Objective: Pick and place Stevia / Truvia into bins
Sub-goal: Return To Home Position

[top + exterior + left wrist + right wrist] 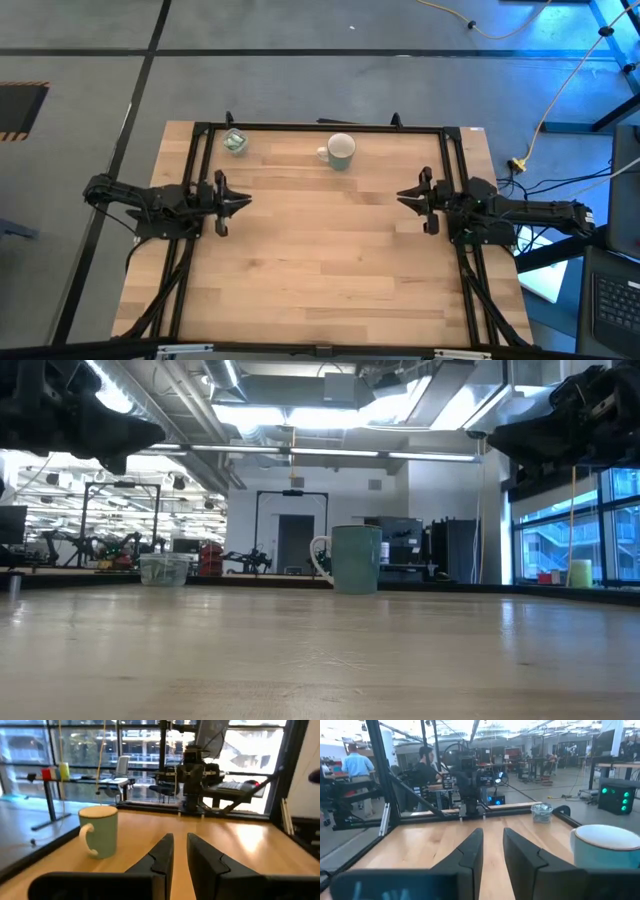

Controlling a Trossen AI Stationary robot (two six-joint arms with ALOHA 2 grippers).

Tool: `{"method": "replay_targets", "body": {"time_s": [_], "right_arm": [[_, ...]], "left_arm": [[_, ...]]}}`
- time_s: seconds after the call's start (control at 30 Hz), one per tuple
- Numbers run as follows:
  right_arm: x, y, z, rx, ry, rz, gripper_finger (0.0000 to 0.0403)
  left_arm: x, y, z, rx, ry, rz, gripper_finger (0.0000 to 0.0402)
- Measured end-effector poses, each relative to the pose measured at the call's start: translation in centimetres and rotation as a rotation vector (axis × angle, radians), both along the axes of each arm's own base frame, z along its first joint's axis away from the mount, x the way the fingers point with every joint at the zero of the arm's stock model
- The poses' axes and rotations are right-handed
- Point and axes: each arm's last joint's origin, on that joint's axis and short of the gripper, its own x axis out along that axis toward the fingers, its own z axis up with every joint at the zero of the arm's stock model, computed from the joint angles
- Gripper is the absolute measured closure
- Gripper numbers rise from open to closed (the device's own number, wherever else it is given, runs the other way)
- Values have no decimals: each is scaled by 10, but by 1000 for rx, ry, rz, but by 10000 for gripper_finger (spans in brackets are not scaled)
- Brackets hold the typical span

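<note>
The pale green mug (340,151) stands upright on its base near the table's far edge, its handle toward the left. It also shows in the left wrist view (100,837) and the right wrist view (607,847). Left of it stands the clear plastic cup (235,141), with green and white Stevia / Truvia sachets (541,810) lying inside. My left gripper (245,200) hovers level at the table's left side. My right gripper (402,197) hovers at the right side. They point at each other. Each is open by a narrow gap with nothing between its fingers.
A black frame rail (320,127) runs along the table's far edge, with side rails (455,170) beside each arm. The wooden tabletop (330,260) stretches between the two arms. People stand in the room beyond the table (357,765).
</note>
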Motion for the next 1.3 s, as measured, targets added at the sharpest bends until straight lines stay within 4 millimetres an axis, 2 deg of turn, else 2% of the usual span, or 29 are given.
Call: {"method": "replay_targets", "body": {"time_s": [0.3,1.3], "right_arm": [[0,0,-4,-15,47,-2,324],[0,0,-4,-14,45,-2,324]], "left_arm": [[0,3,0,224,55,98,355],[0,3,0,239,61,113,354]]}}
